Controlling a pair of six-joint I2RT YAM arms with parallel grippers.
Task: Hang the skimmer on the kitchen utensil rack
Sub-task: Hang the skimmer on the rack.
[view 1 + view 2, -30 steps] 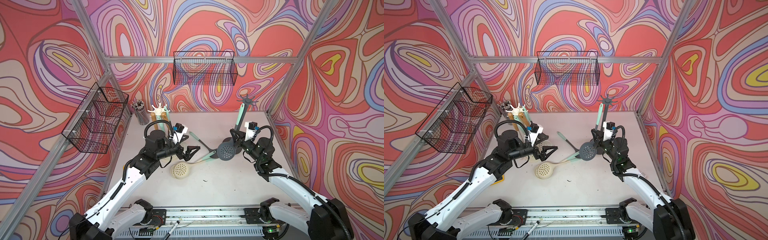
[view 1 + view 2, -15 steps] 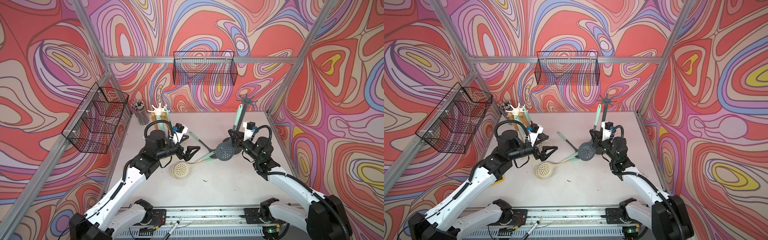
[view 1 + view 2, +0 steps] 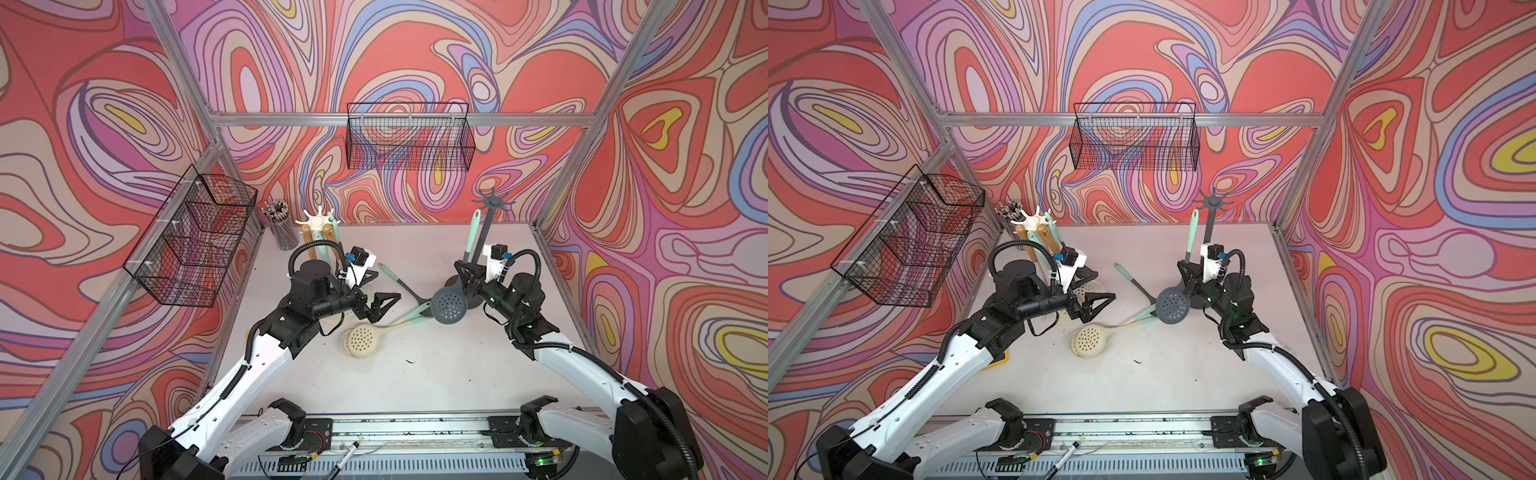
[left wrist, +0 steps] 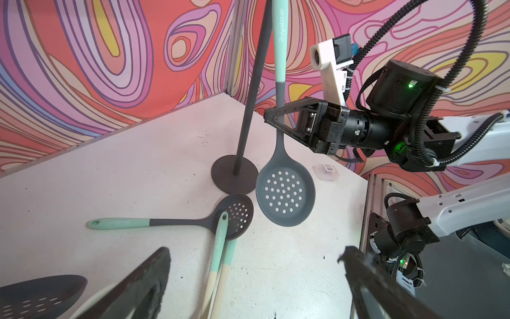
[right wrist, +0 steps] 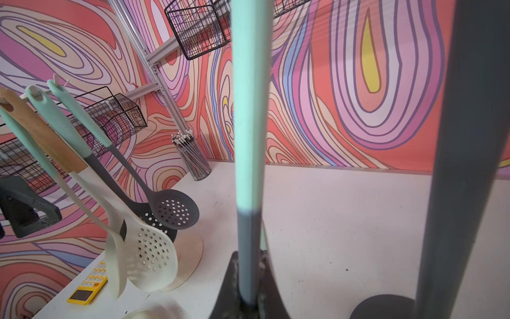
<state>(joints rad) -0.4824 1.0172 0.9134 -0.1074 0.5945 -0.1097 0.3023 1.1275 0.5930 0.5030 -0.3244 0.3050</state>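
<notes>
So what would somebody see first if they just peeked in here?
Probably the swirly walls, red, pink and purple all round the white table. Then the right gripper, which holds a grey skimmer upright by its handle, right beside the dark rack at the back. The left gripper hangs wide open near a cream skimmer lying flat in the middle.

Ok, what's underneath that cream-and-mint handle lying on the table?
The holed head of a dark skimmer lies under the handle. Part of its holes is covered.
</notes>
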